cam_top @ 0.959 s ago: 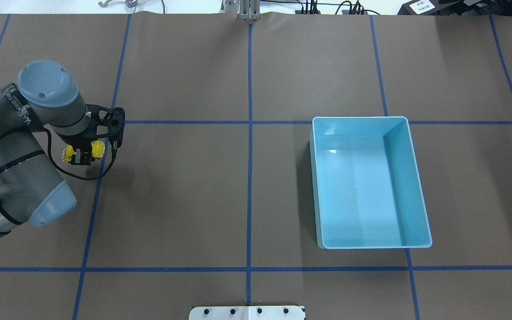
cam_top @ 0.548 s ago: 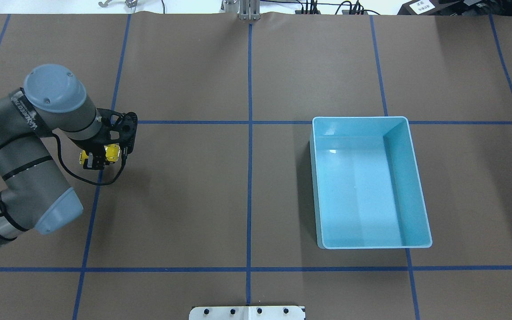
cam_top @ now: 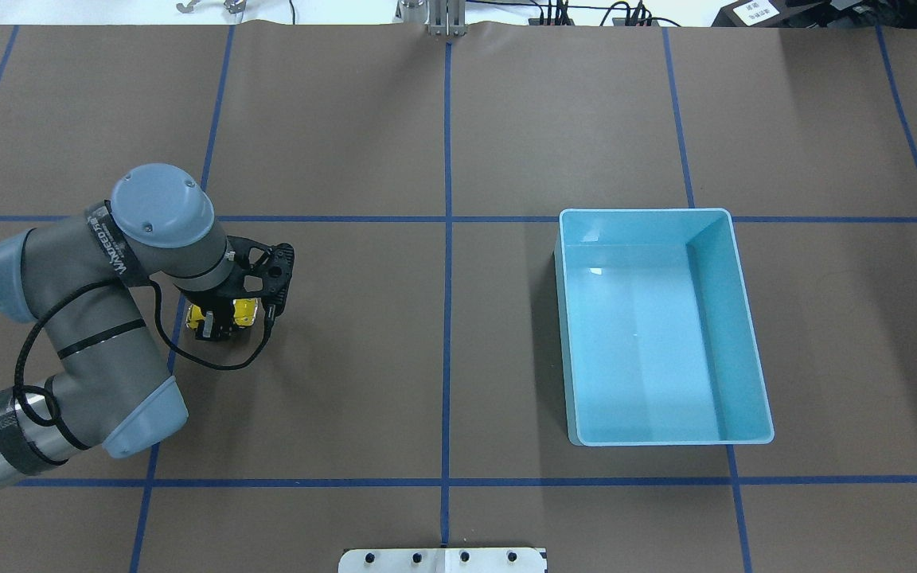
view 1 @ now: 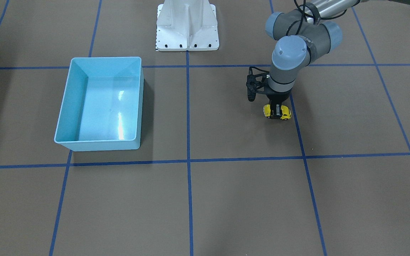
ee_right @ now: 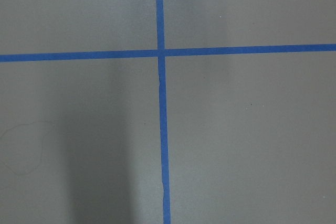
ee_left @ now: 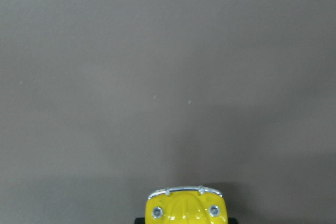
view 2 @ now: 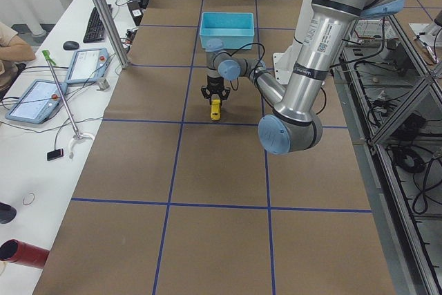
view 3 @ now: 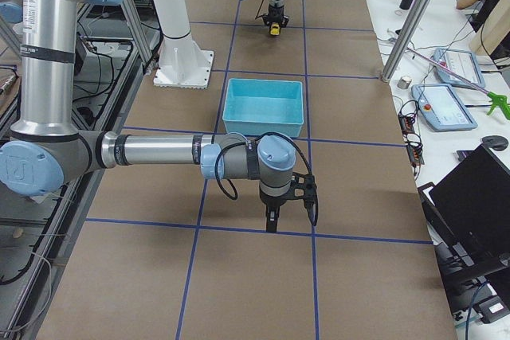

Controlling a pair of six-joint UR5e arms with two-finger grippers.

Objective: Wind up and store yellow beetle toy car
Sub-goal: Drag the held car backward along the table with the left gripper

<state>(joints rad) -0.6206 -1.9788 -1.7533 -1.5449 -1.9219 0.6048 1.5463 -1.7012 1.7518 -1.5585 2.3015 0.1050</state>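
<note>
The left gripper [cam_top: 218,322] points straight down and squeezes the yellow beetle toy car [cam_top: 245,312] between its two fingers, low over the brown table [cam_top: 442,358] on the left side. The light blue bin [cam_top: 649,213] sits well apart on the right. The right gripper [view 3: 272,222] hangs over the table past the bin, and I cannot tell if it is open or closed.

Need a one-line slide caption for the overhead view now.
Left gripper shut on the tiny yellow beetle toy car, apart from the light blue rectangular bin to its right.
</note>
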